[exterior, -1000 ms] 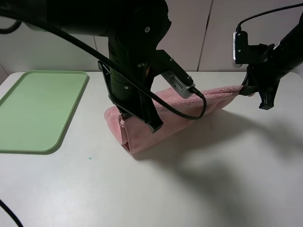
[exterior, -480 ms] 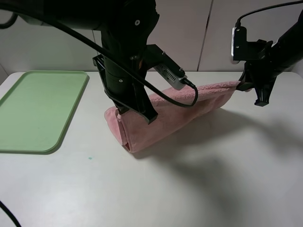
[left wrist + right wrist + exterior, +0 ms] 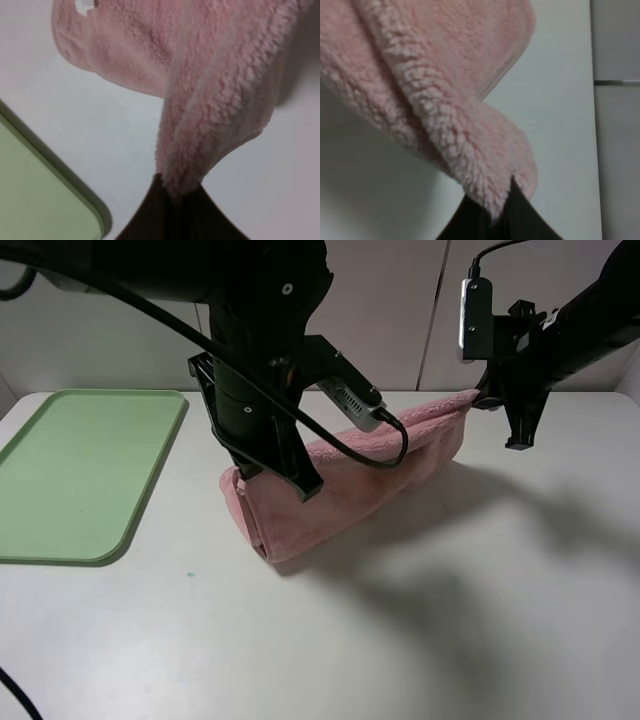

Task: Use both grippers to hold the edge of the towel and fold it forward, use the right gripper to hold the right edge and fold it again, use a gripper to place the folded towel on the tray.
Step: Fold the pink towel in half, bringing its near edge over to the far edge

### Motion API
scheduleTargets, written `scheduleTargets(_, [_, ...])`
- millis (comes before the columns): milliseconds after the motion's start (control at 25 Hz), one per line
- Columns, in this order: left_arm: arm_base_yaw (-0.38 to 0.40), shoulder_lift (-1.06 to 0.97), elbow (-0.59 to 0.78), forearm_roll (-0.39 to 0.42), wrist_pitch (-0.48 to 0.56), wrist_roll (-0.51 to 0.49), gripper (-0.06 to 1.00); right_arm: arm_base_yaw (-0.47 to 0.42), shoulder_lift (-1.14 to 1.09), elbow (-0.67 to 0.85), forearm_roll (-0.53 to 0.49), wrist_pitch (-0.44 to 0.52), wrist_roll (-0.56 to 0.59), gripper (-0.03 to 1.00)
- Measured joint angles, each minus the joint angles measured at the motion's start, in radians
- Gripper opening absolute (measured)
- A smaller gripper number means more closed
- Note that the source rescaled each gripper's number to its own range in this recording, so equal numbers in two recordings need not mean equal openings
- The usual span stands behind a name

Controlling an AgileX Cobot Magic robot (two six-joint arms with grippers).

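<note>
The pink towel (image 3: 350,465) is held at mid-frame over the worktop (image 3: 450,620), pinched at either end by the left claw (image 3: 176,197) and the right claw (image 3: 501,200); the green tray (image 3: 80,470) is seen at left.

White tabletop (image 3: 150,640), softly lit; pale panelled wall (image 3: 400,300) behind, vertical seam (image 3: 434,310) between panels.

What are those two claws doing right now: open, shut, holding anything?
The left gripper is shut, pinching the towel.
The right gripper is shut, pinching the towel too.
</note>
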Motion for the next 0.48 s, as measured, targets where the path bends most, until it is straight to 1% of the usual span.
scheduleTargets(80, [0.006, 0.000, 0.000, 0.001, 0.001, 0.000, 0.00, 0.001, 0.006, -0.030, 0.015, 0.017, 0.004, 0.00])
scheduleTargets(320, [0.052, 0.000, 0.000, 0.001, 0.004, 0.000, 0.00, 0.001, 0.069, -0.173, 0.077, 0.126, 0.034, 0.00])
scheduleTargets(480, [0.095, 0.000, 0.000, 0.002, 0.002, 0.011, 0.00, 0.005, 0.113, -0.220, 0.094, 0.149, 0.035, 0.00])
